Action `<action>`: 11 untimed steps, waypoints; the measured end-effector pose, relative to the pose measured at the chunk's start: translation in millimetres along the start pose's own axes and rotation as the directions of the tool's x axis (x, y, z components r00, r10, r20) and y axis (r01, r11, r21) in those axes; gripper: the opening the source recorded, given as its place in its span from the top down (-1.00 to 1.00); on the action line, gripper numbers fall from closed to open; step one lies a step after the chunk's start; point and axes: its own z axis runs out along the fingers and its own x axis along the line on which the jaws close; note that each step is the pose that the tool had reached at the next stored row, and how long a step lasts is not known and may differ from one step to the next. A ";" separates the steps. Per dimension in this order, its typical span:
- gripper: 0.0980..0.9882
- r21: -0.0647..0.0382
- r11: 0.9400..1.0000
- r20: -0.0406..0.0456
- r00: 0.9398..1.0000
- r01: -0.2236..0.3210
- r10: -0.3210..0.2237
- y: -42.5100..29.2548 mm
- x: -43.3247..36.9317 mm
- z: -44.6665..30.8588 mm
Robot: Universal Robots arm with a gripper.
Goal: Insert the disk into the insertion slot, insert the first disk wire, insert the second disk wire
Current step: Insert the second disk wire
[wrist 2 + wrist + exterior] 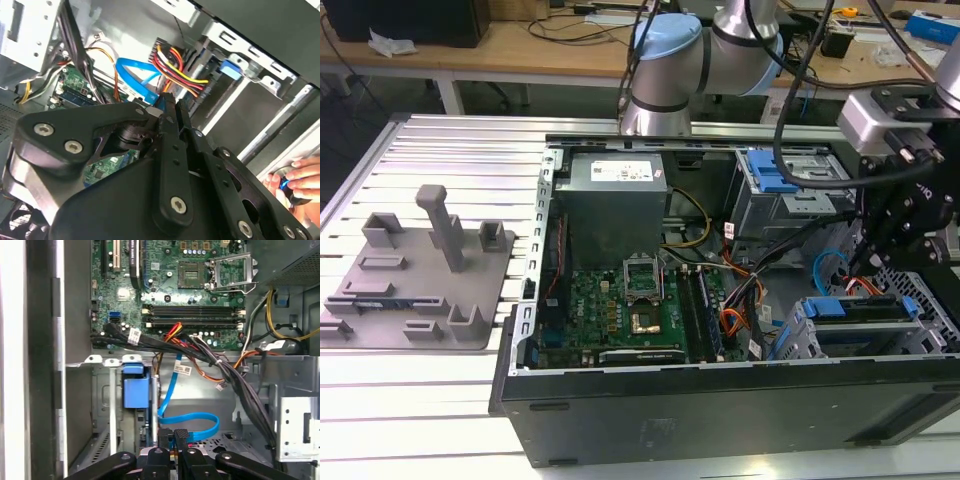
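The gripper [173, 437] hangs inside the open computer case [720, 410], at the exterior view's right, and in the first wrist view its two black fingers [165, 436] are pressed close together on the black connector end of the blue flat cable [192, 418], which loops out just ahead of the fingertips and climbs toward the motherboard [170, 295]. In the second wrist view the same pinch shows at the gripper [167, 102], with the blue flat cable [134, 75] curling away beyond it and a bundle of red, yellow and black power wires [172, 65] running just beside the fingertips. The disk [855, 306], framed in its blue carrier, sits in the insertion slot [840, 340] directly under the gripper's black body [910, 215] in the exterior view; how deep it is seated I cannot tell. Beside the gripper, toward the case's far wall, stands the taller drive cage with a blue latch [772, 172]. In the first wrist view a blue plastic block [136, 387] lies near the fingertips on one side, and a thick black cable bundle [235, 380] sweeps past on the other. Farther off, the power supply [615, 195] rests beyond the motherboard. A person's hand [300, 177] holding something blue-lit appears past the case edge in the second wrist view. Well apart from the gripper, a grey fixture plate [415, 275] lies on the slatted desk [430, 400].
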 end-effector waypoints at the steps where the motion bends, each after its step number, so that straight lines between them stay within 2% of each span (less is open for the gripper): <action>1: 0.86 -0.001 1.000 0.000 1.000 0.000 0.000 -0.8 3.0 -0.1; 8: 0.86 -0.001 1.000 0.009 1.000 0.000 0.000 -1.4 13.9 0.2; 11: 0.86 -0.001 1.000 0.009 1.000 0.000 0.000 -1.3 14.2 0.3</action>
